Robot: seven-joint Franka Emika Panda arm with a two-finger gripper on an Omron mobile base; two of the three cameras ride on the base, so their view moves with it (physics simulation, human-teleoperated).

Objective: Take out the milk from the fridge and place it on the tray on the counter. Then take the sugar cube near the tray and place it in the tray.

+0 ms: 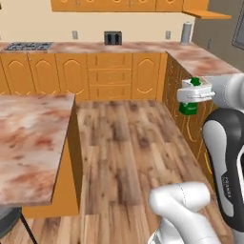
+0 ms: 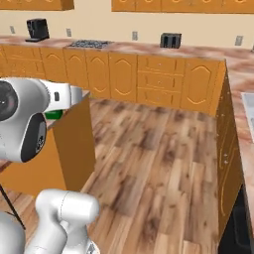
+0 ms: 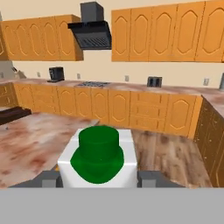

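One milk (image 3: 98, 157) clamped in end effector (image 3: 98, 177); counter (image 3: 39, 140) just beyond; tray (image 3: 13, 114) far left.

floor: wood planks (image 1: 124, 157) | walls: cream (image 3: 131, 70) | cabinets: orange, panelled (image 1: 109, 76) | range hood: black (image 3: 92, 31) | hob (image 1: 27, 46) | toaster: dark (image 2: 170, 40) against wall
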